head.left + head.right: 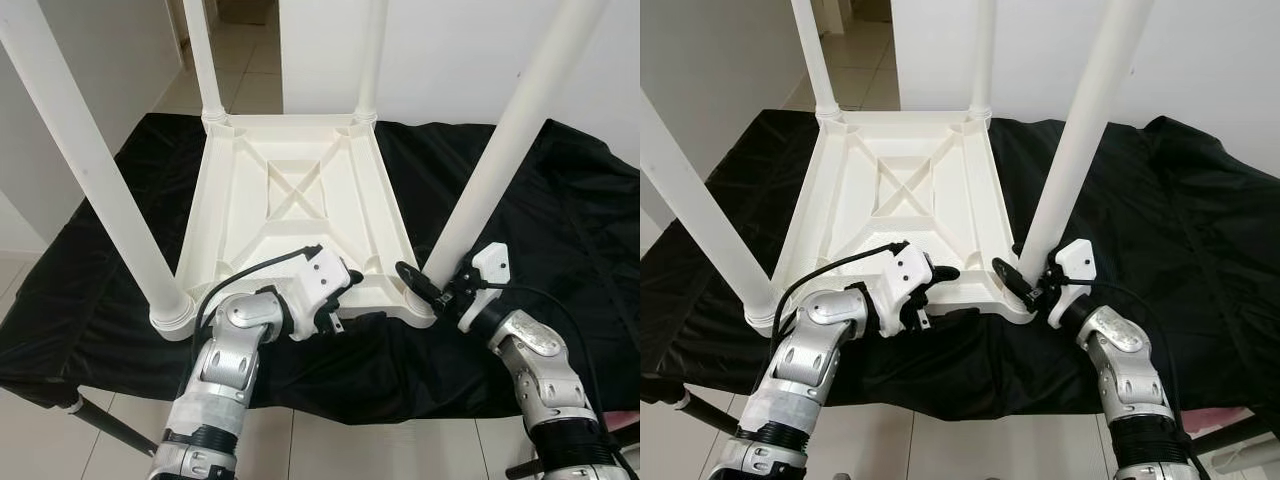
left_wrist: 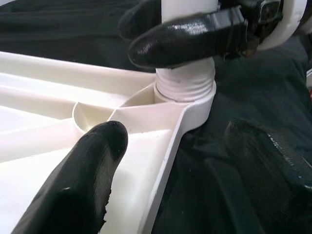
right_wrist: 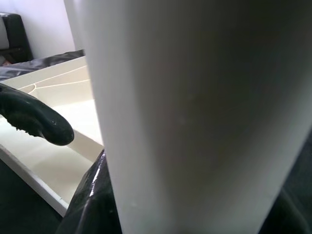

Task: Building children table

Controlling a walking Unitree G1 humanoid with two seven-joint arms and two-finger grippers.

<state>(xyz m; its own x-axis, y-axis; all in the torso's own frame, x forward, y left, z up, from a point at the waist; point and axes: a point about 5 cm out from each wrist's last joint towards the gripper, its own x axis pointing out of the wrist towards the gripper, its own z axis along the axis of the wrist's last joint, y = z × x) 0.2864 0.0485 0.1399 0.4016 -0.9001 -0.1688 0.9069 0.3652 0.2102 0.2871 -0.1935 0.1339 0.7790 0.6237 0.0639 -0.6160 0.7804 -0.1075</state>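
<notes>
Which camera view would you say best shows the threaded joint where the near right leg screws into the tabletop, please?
The left wrist view: the threaded joint sits close up, ridges visible above the corner socket. Both eye views show it small, partly hidden by the right gripper. The right wrist view shows mostly the near right leg.

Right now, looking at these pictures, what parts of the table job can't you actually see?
- Leg tops: all four legs, like the near right leg, run off the edge of both eye views.
- Thread seating: the corner socket covers that leg's bottom end.
- Tabletop face: turned down onto the black cloth.
</notes>
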